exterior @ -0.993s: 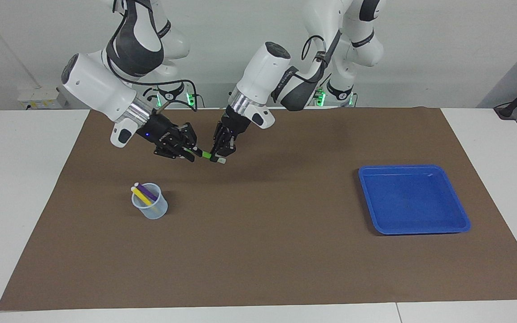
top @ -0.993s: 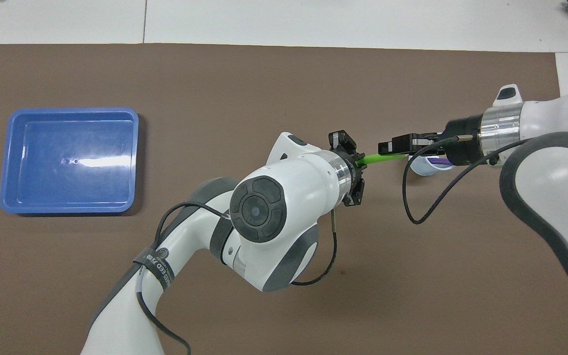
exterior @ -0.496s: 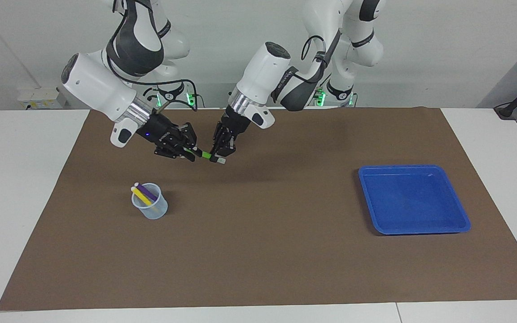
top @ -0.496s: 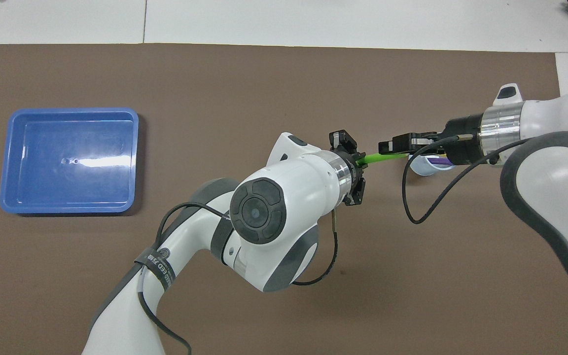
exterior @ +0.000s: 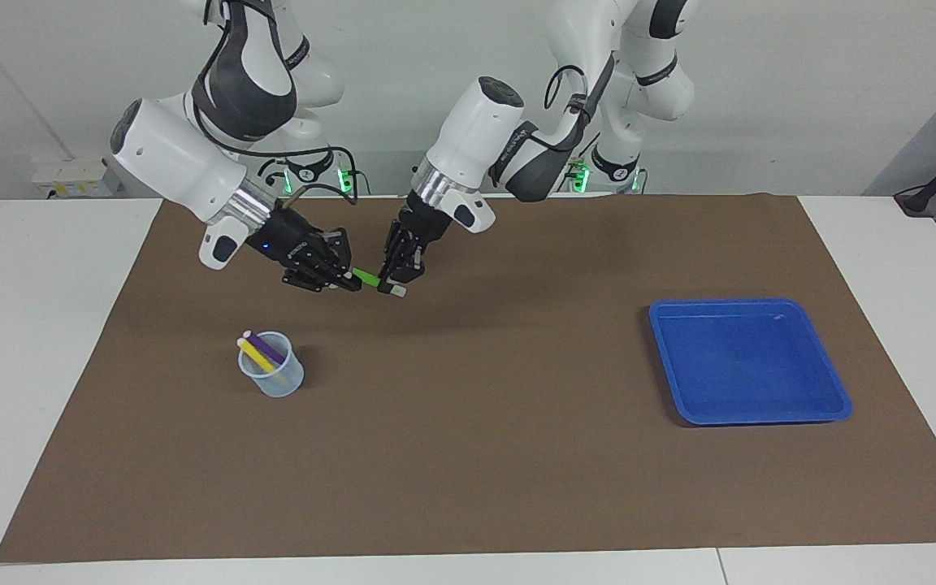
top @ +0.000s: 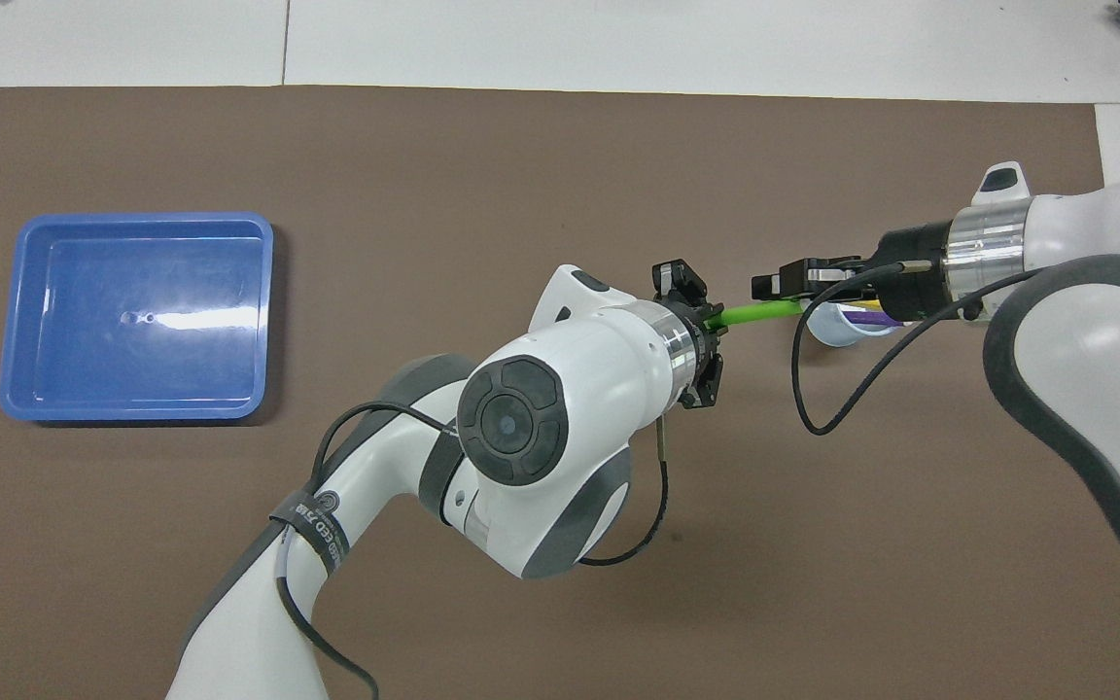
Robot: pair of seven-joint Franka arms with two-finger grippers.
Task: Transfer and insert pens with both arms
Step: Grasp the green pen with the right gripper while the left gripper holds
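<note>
The green pen hangs in the air between both grippers, over the brown mat near the robots. My left gripper is shut on its pale cap end. My right gripper is shut beside the green end. The yellow pen and the purple pen stand leaning in a clear cup toward the right arm's end of the table. From overhead, the right gripper covers most of the cup.
A blue tray with nothing in it lies on the brown mat toward the left arm's end of the table. Bare white table borders the mat.
My right gripper's fingers have closed beside the green end of the pen. Both hands have hardly moved; the left grip is unchanged.
</note>
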